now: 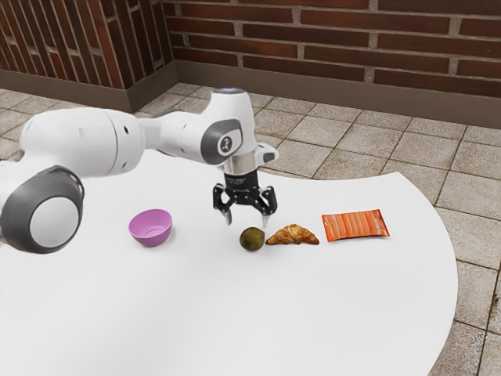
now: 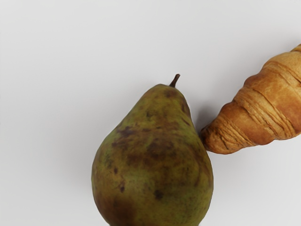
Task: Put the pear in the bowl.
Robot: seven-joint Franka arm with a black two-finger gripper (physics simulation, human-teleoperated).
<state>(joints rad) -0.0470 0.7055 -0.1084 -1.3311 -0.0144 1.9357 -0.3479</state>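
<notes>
My black gripper (image 1: 246, 222) is open above the table, its two fingers apart and pointing down with nothing between them. The dark green-brown pear (image 1: 252, 239) lies on the white table just under and beside the fingers. In the wrist view the pear (image 2: 153, 160) is large and close under my hand, its stem pointing away from its wide end. A purple bowl (image 1: 150, 229) stands on the table toward the exterior view's left, with nothing visible inside.
A croissant (image 1: 293, 235) lies right beside the pear; in the wrist view the croissant's tip (image 2: 223, 138) is at the pear's side. An orange packet (image 1: 355, 225) lies farther to the exterior view's right. The white table (image 1: 235, 313) has a curved edge.
</notes>
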